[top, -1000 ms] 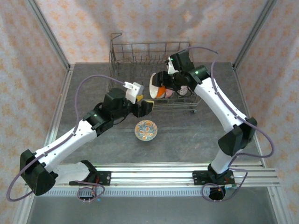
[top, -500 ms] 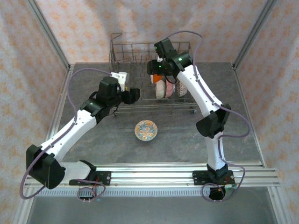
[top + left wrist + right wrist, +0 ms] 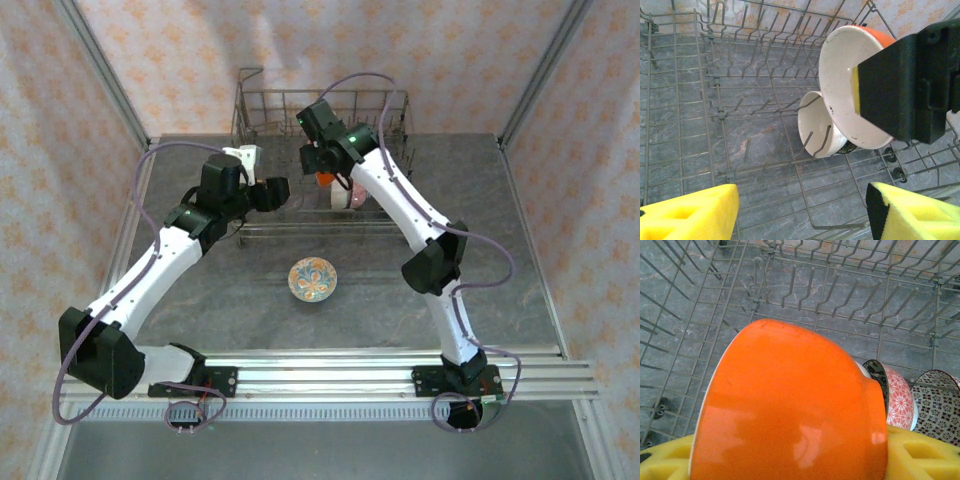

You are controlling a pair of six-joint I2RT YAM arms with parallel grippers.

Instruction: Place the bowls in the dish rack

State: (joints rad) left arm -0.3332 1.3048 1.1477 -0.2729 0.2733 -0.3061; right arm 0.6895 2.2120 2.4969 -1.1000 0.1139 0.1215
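My right gripper (image 3: pixel 320 168) is shut on the bright orange bowl (image 3: pixel 790 405), tilted on its side above the floor of the dish rack (image 3: pixel 250 112). The left wrist view shows that bowl's white inside (image 3: pixel 847 95) and a black finger (image 3: pixel 905 85) of the right gripper on its rim. A white bowl (image 3: pixel 816 131) stands on edge between tines just below it. A red patterned bowl (image 3: pixel 896 396) and a brown mosaic bowl (image 3: pixel 940 402) stand in the rack beside it. My left gripper (image 3: pixel 800 215) hangs open over the rack's wire floor, nothing between its yellow pads. A multicolour bowl (image 3: pixel 313 279) lies on the table.
Rows of upright tines (image 3: pixel 815 295) fill the rack's left and far parts, with bare wire floor (image 3: pixel 755 140) between them. The rack's front rail (image 3: pixel 330 228) runs between the arms and the table bowl. Patterned walls (image 3: pixel 80 150) and metal posts enclose the grey table (image 3: pixel 480 260).
My right arm has carried the orange bowl leftward over the rack. My left arm has swung up and left, from the rack's front rail to over its left part, jaws unchanged.
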